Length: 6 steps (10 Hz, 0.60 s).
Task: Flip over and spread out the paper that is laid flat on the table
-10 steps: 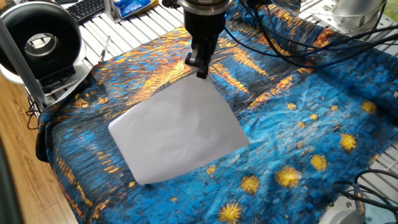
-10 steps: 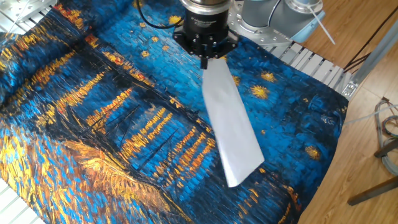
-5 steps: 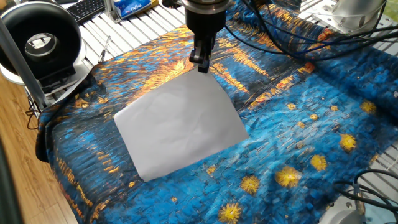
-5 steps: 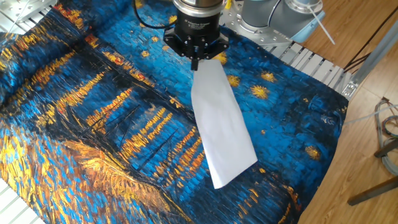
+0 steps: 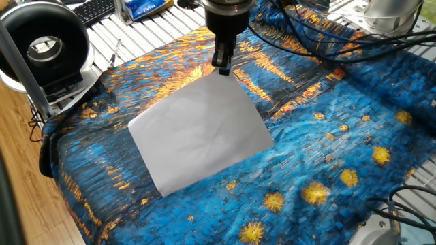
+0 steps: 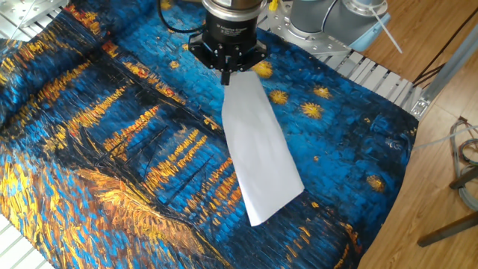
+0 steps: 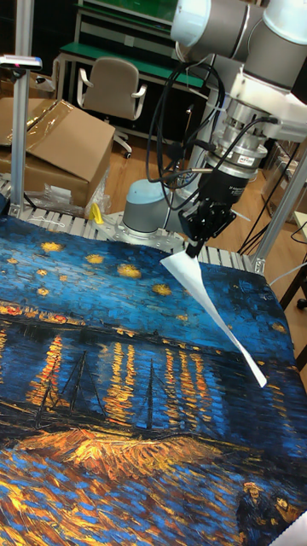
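Note:
The paper [image 5: 201,131] is a plain white sheet held up by one corner, hanging slanted above the table [image 5: 327,156], which is draped in blue cloth with orange streaks and yellow stars. My gripper [image 5: 222,69] is shut on the paper's top corner. From the other fixed view the paper [image 6: 258,153] slopes down from the gripper [image 6: 227,77] toward the cloth's near edge. In the tall fixed view the paper [image 7: 209,300] looks nearly edge-on, a thin white strip falling from the gripper [image 7: 194,250]; its low tip sits near the cloth, and contact cannot be told.
A black round device [image 5: 44,47] on a stand and a keyboard [image 5: 95,9] sit on the white slatted surface beyond the cloth. Black cables [image 5: 320,41] trail over the cloth behind the arm. A cardboard box [image 7: 51,145] and a chair [image 7: 111,90] stand behind the table.
The gripper has carried the paper's held corner sideways across the cloth; the sheet has swung along with it, its lower end dragging after it.

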{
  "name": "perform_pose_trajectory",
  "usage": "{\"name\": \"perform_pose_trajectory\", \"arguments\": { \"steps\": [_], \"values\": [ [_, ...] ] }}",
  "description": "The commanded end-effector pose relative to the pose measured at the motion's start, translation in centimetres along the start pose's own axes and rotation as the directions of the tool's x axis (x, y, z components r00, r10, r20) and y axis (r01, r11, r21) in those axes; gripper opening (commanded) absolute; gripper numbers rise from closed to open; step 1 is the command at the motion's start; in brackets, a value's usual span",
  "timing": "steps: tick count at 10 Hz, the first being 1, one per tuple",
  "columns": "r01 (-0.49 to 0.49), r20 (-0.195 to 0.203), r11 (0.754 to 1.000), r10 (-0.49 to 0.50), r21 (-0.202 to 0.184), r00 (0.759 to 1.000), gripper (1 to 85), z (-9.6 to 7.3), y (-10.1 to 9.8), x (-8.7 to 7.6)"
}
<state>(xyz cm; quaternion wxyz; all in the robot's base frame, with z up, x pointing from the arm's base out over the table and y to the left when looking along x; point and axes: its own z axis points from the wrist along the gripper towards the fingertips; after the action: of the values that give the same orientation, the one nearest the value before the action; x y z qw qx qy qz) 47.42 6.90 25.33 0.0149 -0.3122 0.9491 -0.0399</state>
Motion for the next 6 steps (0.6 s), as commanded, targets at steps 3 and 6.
{"name": "perform_pose_trajectory", "arguments": {
  "steps": [3,6],
  "values": [
    [0.034,0.045,0.999,-0.035,0.003,0.998,1.0,1.6,-0.3,-1.5],
    [0.052,0.051,0.998,-0.053,0.031,0.997,1.0,2.2,-1.0,-2.0]
  ]
}}
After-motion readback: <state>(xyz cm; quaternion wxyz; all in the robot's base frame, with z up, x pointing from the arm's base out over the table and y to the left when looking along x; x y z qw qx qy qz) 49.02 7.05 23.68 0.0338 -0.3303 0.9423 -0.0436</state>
